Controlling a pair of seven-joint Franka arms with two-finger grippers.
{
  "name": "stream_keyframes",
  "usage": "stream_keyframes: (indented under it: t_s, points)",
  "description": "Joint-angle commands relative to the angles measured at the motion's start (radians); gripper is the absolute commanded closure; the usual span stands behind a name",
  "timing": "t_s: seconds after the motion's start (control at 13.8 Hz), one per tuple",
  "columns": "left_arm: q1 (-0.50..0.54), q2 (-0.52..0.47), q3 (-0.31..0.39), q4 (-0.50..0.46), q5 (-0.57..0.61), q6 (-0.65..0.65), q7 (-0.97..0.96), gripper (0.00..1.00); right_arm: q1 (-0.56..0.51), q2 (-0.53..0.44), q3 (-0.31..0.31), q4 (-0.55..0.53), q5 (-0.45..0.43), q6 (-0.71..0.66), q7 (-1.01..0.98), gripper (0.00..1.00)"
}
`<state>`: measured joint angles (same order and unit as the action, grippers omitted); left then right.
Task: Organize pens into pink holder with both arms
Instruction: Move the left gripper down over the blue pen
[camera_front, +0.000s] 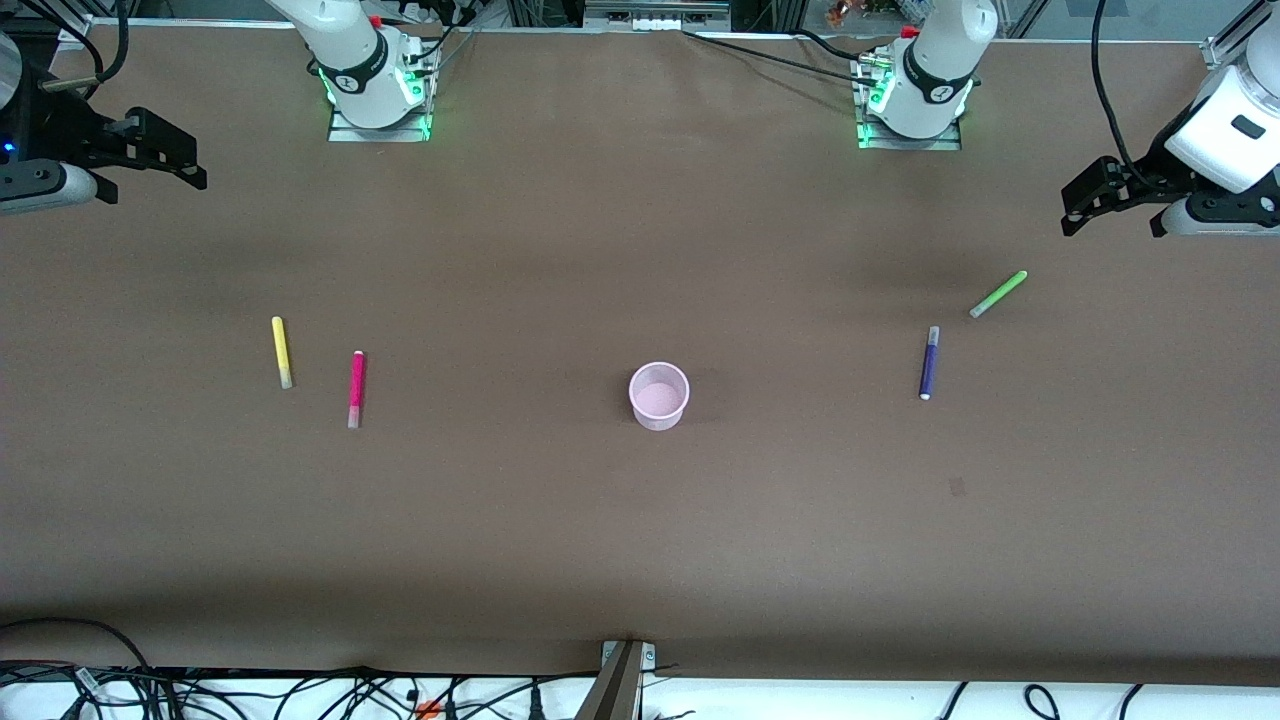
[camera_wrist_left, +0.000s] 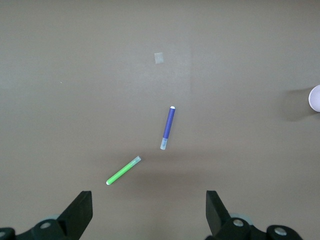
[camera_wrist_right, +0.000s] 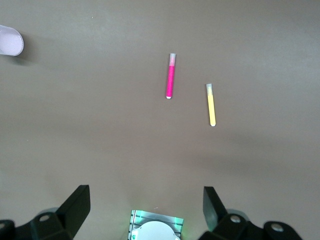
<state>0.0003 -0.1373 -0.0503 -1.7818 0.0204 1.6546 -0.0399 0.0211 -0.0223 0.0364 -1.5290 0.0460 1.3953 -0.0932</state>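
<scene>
The pink holder (camera_front: 659, 396) stands upright and empty mid-table. The yellow pen (camera_front: 282, 352) and the magenta pen (camera_front: 356, 389) lie toward the right arm's end. The purple pen (camera_front: 929, 363) and the green pen (camera_front: 998, 294) lie toward the left arm's end, the green one farther from the front camera. My left gripper (camera_front: 1113, 222) is open and empty, high over the table's end, above the green pen (camera_wrist_left: 123, 170) and the purple pen (camera_wrist_left: 168, 127). My right gripper (camera_front: 155, 183) is open and empty, high over its end, with the magenta pen (camera_wrist_right: 170, 76) and the yellow pen (camera_wrist_right: 211, 105) below.
The arm bases (camera_front: 378, 90) (camera_front: 912, 100) stand along the table's edge farthest from the front camera. A small pale patch (camera_wrist_left: 159, 58) lies on the brown cloth near the purple pen. Cables (camera_front: 300, 690) and a metal bracket (camera_front: 625, 670) lie at the nearest edge.
</scene>
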Motion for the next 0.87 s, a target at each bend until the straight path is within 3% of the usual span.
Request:
stream_keyframes:
  t_s: [0.0,0.36,0.58,0.79]
  points:
    - [-0.019,-0.004,0.013,0.01,0.013,-0.018,0.002,0.0,0.002,0.001,-0.003,0.017,-0.009,-0.01,0.001,0.0]
    - [-0.012,0.004,0.001,0.012,0.01,-0.09,0.002,0.0,0.002,0.001,-0.001,0.017,-0.009,-0.009,0.003,0.0]
    - [0.001,0.054,0.007,0.018,0.009,-0.197,0.017,0.0,0.002,0.001,-0.003,0.017,-0.011,-0.009,0.003,0.0]
    - [0.0,0.149,0.01,0.018,0.012,-0.203,0.145,0.0,0.002,0.001,-0.003,0.017,-0.011,-0.007,0.003,0.0]
